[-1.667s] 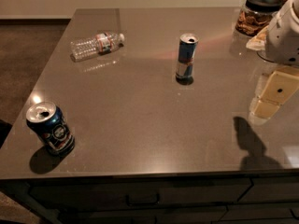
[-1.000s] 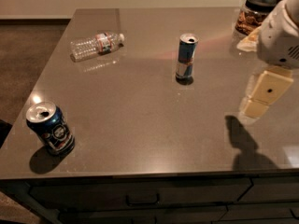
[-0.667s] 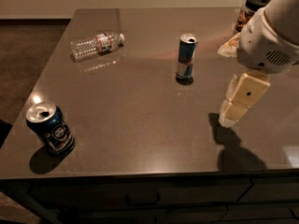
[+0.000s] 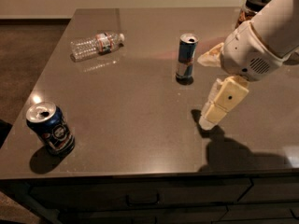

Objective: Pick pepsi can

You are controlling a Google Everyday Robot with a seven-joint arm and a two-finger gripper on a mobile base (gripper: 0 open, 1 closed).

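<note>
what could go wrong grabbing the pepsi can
The gripper hangs over the right of the table, far from the pepsi can. That can stands near the front-left corner; a nudge could push it off. Its top is open, so tipping may spill. A wide sweep could clip the energy drink can.

Cream claw (image 4: 207, 121) below white rounded arm (image 4: 266, 31)

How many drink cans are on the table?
2: short dark-blue pepsi can, front-left corner; slim blue-and-silver can, back centre. Gripper hovers right of centre; arm may hide others.
</note>
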